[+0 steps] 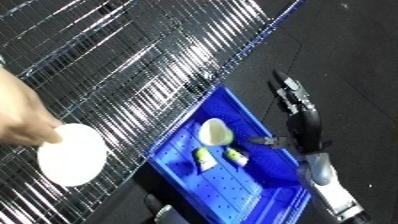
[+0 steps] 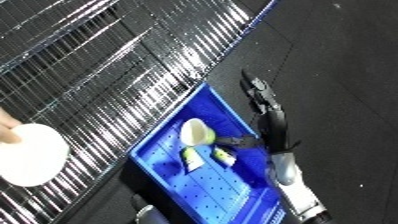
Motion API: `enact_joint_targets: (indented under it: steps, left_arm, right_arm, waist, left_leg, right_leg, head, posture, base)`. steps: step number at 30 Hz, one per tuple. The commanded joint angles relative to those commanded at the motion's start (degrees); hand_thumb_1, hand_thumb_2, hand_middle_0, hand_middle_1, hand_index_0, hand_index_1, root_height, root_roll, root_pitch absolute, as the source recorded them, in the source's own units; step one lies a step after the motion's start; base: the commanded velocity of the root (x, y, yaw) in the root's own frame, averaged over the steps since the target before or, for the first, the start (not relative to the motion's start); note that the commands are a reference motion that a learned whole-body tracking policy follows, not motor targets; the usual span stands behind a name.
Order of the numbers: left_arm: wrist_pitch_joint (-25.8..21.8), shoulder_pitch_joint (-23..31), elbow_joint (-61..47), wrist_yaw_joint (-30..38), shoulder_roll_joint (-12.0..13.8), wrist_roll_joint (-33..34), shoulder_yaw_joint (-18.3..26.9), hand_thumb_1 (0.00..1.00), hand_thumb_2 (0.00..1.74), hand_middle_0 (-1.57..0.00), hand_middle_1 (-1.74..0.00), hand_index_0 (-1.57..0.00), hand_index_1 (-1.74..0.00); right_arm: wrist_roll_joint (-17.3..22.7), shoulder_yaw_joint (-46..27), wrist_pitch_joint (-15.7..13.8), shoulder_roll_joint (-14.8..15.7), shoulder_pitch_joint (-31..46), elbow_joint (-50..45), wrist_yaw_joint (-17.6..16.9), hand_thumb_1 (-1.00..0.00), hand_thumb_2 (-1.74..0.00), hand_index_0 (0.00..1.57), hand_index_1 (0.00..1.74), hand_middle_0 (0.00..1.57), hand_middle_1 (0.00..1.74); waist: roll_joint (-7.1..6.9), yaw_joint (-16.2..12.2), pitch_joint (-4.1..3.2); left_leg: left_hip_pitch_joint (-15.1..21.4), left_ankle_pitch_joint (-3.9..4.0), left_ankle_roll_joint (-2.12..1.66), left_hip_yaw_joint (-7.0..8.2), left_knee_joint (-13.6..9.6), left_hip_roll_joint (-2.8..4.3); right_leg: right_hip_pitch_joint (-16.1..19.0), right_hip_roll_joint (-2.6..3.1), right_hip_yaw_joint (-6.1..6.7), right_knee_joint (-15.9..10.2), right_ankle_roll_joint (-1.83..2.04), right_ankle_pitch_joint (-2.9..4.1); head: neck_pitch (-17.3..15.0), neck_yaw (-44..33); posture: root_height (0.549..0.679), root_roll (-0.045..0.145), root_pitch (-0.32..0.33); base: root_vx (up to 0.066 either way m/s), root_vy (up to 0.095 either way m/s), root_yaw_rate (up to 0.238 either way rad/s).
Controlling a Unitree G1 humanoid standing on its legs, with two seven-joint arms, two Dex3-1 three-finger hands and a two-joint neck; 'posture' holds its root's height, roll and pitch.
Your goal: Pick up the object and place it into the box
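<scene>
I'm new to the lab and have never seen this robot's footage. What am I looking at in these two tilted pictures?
Both pictures come from one stereo camera on a humanoid robot's head, looking down: its left and right eyes, same moment. The black right hand on a white and silver forearm reaches out beside a blue bin, fingers straight, holding nothing. Inside the bin lie a pale green cup-like object and two small yellow-green packets. To the left is a shiny wire rack. There a person's hand holds a white disc on the wire surface. The robot's left hand seems to show only in part, at the bottom edge.
</scene>
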Motion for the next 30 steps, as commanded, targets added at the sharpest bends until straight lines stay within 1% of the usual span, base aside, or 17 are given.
enact_joint_targets:
  steps: [3, 7, 12, 17, 20, 25, 27, 30]
  left_arm:
    - [0.21, -0.56, -0.10, 0.57, 0.09, -0.03, -0.39, 1.00, 1.74, -1.57, -1.74, -1.57, -1.74]
    - [0.57, -1.10, -0.33, 1.33, 0.30, -0.01, -0.91, 1.00, 1.74, -1.57, -1.74, -1.57, -1.74]
    - [1.40, -1.43, -0.64, 1.26, 0.28, 0.78, -1.99, 1.00, 1.74, -1.57, -1.74, -1.57, -1.74]
    - [2.12, -2.22, -0.40, 1.10, 0.22, 1.35, -3.16, 1.00, 1.74, -1.57, -1.74, -1.57, -1.74]
    - [2.68, -2.73, -0.13, 0.95, 0.15, 1.73, -3.53, 1.00, 1.74, -1.57, -1.74, -1.57, -1.74]
    - [3.68, -3.55, 0.80, 0.32, 0.14, 2.47, -3.60, 1.00, 1.74, -1.57, -1.74, -1.57, -1.74]
    - [4.11, -3.64, 0.95, 0.03, 0.35, 2.78, -3.60, 1.00, 1.74, -1.57, -1.74, -1.57, -1.74]
    - [4.71, -3.80, 0.97, -0.30, 0.74, 3.19, -3.56, 1.00, 1.74, -1.57, -1.74, -1.57, -1.74]
  right_arm:
    - [0.44, 0.43, 0.54, 0.19, -0.59, -0.27, 0.35, 0.00, 0.00, 0.00, 0.00, 0.00, 0.00]
    - [0.34, 1.67, 1.85, 0.05, -1.56, -1.61, 3.74, 0.00, 0.00, 0.00, 0.00, 0.00, 0.00]
    - [-0.86, 4.45, 3.95, -0.84, -4.03, -3.70, 7.05, 0.00, 0.00, 0.00, 0.00, 0.00, 0.00]
    - [-1.20, 7.67, 6.39, -1.32, -6.82, -4.91, 9.90, 0.00, 0.00, 0.00, 0.00, 0.00, 0.00]
    - [-1.45, 9.25, 7.32, -1.23, -8.50, -5.13, 11.35, 0.00, 0.00, 0.00, 0.00, 0.00, 0.00]
    - [-1.25, 11.46, 9.68, -0.67, -11.27, -5.36, 14.31, 0.00, 0.00, 0.00, 0.00, 0.00, 0.00]
    - [-1.21, 12.40, 10.43, -0.25, -12.08, -5.71, 15.15, 0.00, 0.00, 0.00, 0.00, 0.00, 0.00]
    - [-1.03, 13.79, 11.45, 0.48, -13.05, -6.22, 15.80, 0.00, 0.00, 0.00, 0.00, 0.00, 0.00]
  waist:
    - [-0.05, 0.30, 0.17]
    - [-0.34, 0.86, 0.49]
    - [-0.79, 2.36, 0.60]
    - [-1.05, 3.98, 0.63]
    - [-1.23, 4.90, 0.60]
    - [-1.86, 6.31, 0.49]
    - [-2.15, 6.91, 0.50]
    - [-2.64, 7.77, 0.46]
  left_leg:
    - [0.05, 0.46, -0.10, -0.29, -0.56, -0.13]
    - [-0.27, 0.85, -0.21, -0.76, -0.68, -0.37]
    - [-0.92, 1.11, -0.28, -1.75, -0.39, -0.81]
    - [-1.32, 1.46, -0.43, -2.76, -0.20, -1.30]
    - [-1.54, 1.68, -0.54, -3.32, 0.04, -1.50]
    - [-2.26, 1.71, -0.73, -4.23, 1.24, -1.69]
    - [-2.61, 1.62, -0.73, -4.59, 1.91, -1.77]
    - [-3.13, 1.59, -0.63, -5.16, 2.62, -1.92]
  right_leg:
    - [0.10, -0.02, -0.13, -0.18, 0.02, 0.09]
    - [0.09, -0.05, -0.46, -0.12, -0.02, 0.15]
    - [0.12, -0.18, -1.00, 0.19, -0.22, 0.08]
    - [0.50, -0.51, -1.52, 0.25, -0.28, 0.14]
    - [0.65, -0.79, -1.91, 0.43, -0.33, 0.14]
    - [0.72, -1.28, -2.67, 1.07, -0.40, 0.10]
    - [0.70, -1.39, -3.00, 1.54, -0.41, -0.01]
    - [0.60, -1.42, -3.48, 2.29, -0.46, -0.26]
  head:
    - [0.10, -0.85]
    - [0.39, -1.98]
    - [1.19, -3.86]
    - [1.67, -6.67]
    - [1.72, -9.07]
    - [2.80, -13.00]
    - [3.41, -14.99]
    - [3.79, -16.98]
  posture:
    - [0.635, 0.082, 0.046]
    - [0.635, 0.083, 0.046]
    - [0.635, 0.083, 0.042]
    - [0.635, 0.082, 0.034]
    - [0.634, 0.082, 0.029]
    - [0.633, 0.082, 0.021]
    - [0.632, 0.081, 0.017]
    - [0.631, 0.078, 0.012]
  base:
    - [-0.014, -0.022, 0.060]
    - [-0.019, -0.035, 0.071]
    - [-0.016, -0.064, 0.114]
    - [0.002, -0.060, 0.121]
    - [0.016, -0.058, 0.125]
    - [0.026, -0.068, 0.126]
    - [0.032, -0.078, 0.126]
    - [0.022, -0.080, 0.124]
